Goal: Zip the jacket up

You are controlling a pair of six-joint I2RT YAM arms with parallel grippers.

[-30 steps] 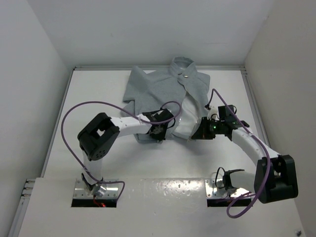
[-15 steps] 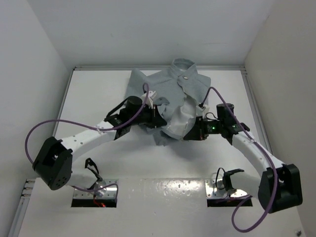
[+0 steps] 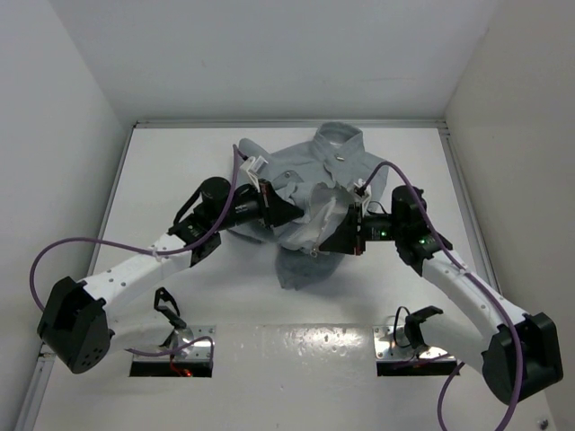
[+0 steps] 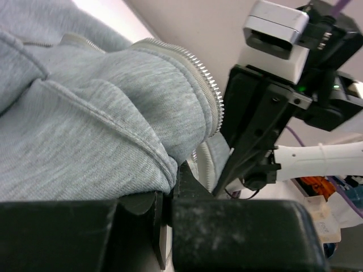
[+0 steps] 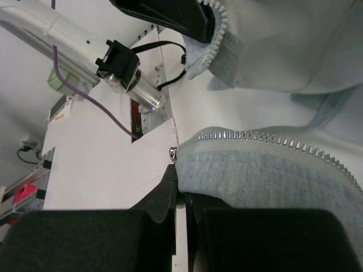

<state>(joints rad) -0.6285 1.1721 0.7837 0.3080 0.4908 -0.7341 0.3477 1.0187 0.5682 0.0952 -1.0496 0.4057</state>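
The light grey jacket (image 3: 296, 260) lies at the table's middle back, its collar (image 3: 337, 139) and metal snap (image 3: 339, 154) at the far side and its white lining (image 3: 316, 208) exposed. My left gripper (image 3: 286, 214) is shut on the jacket's left front edge, where the grey fabric (image 4: 85, 130) and zipper teeth (image 4: 210, 90) bunch above the jaws. My right gripper (image 3: 334, 241) is shut on the right front edge near the bottom end of the zipper tape (image 5: 261, 139). Both hold the fabric lifted off the table, close together.
The white table (image 3: 180, 162) is walled at the left (image 3: 54, 256), back and right. Purple cables loop beside each arm. The arm base mounts (image 3: 175, 350) sit at the near edge.
Both grippers moved toward each other and toward the middle with the jacket edges in them. The front hem has lifted and bunched, and the left arm has stretched out further.
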